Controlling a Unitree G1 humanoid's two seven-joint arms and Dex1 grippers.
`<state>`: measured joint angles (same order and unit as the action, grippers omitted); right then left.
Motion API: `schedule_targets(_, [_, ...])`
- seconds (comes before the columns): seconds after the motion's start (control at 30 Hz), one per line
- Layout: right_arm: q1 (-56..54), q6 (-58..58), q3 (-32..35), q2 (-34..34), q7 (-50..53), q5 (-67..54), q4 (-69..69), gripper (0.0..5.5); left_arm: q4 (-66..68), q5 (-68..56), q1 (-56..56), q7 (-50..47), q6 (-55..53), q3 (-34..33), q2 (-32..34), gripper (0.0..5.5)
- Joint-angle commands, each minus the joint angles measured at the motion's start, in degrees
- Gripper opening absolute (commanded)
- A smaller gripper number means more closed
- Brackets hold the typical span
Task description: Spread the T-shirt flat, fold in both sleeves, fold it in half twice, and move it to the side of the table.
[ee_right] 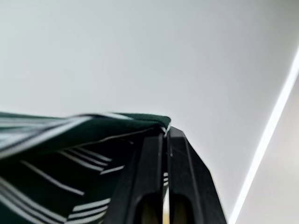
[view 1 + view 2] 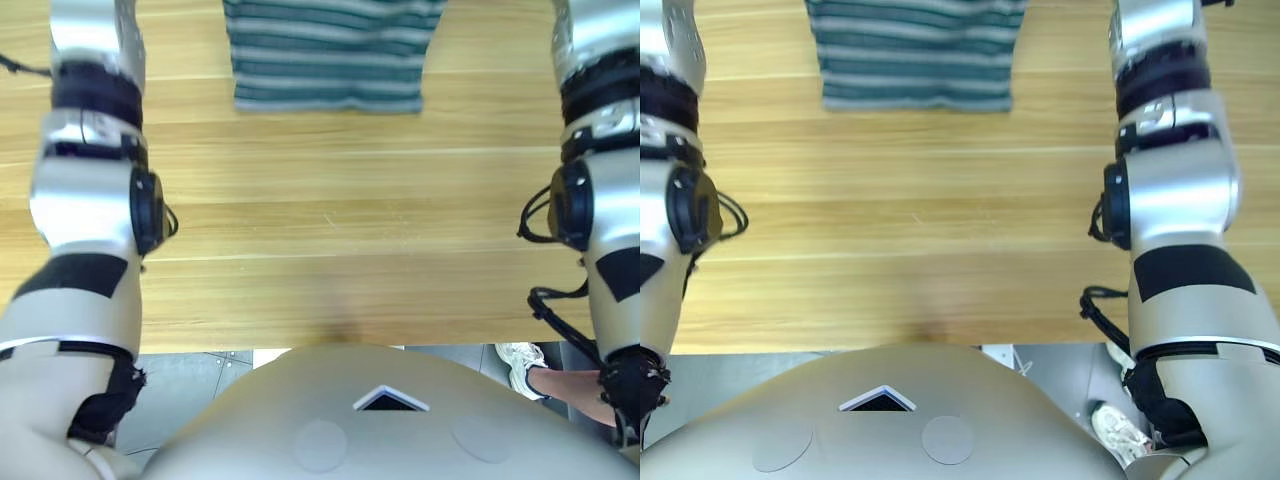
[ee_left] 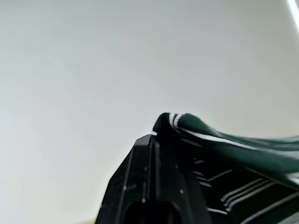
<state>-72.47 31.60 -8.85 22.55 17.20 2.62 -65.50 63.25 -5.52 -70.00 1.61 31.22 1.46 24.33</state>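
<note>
The dark green, white-striped cotton T-shirt [image 2: 325, 50] has its hem at 12 o'clock over the light wooden table [image 2: 320, 250]. The left claw [image 3: 156, 137] and right claw [image 1: 166, 135] are each clamped tight on a folded edge of the cloth.

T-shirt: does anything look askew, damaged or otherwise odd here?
Nothing stands out. The striped T-shirt is pinched in the left gripper and the right gripper, its lower edge straight over the wooden table; no tears or stains show.

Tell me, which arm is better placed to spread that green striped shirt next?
Neither, likely: the left tool and right tool each pinch the green-and-white striped T-shirt, arms level either side over the wooden table.
</note>
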Motion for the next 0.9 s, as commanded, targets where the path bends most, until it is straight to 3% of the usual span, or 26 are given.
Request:
schedule_targets(0.03, [5.08, 6.71, -1.1, 0.72, -6.45, 4.05, -2.3, 0.01, 5.49, 1.91, 6.34, 3.22, 4.16, -1.63, 0.33, 0.0])
schedule_targets(0.1, [12.6, 10.89, -3.43, 2.12, -14.97, 5.96, -1.5, 0.01, 7.77, 2.07, 14.44, 9.09, 4.07, -1.68, -1.01, 0.0])
schedule_targets(0.2, [25.65, 15.52, -5.25, 6.44, -29.59, 5.24, 2.68, 0.01, 8.47, 6.16, 30.14, 25.12, 6.48, 3.55, -0.58, 0.0])
schedule_targets(0.3, [41.93, 22.33, -7.18, 14.75, -45.89, 1.64, 11.37, 0.01, 2.22, 5.99, 47.33, 48.54, 15.47, 9.12, 3.26, 0.0])
schedule_targets(0.4, [53.68, 23.55, -5.67, 20.84, -52.9, -2.36, 18.22, 0.01, -6.05, 1.6, 57.6, 57.83, 18.23, 9.24, 7.11, 0.0])
schedule_targets(0.53, [64.05, 20.62, -2.73, 25.74, -55.67, -4.39, 25.44, 0.01, -14.97, -3.33, 65.44, 58.4, 16.86, 5.95, 10.94, 0.0])
schedule_targets(0.87, [75.43, 14.55, -0.29, 24.36, -56.55, -4.8, 39.97, 0.01, -27.75, 0.13, 74.41, 44.26, 11.91, 2.32, 9.77, 0.0])
schedule_targets(0.9, [76.13, 14.4, -0.44, 24.28, -56.99, -4.85, 41.23, 0.0, -29.3, 1.36, 75.92, 43.39, 11.99, 2.92, 9.6, 0.2])
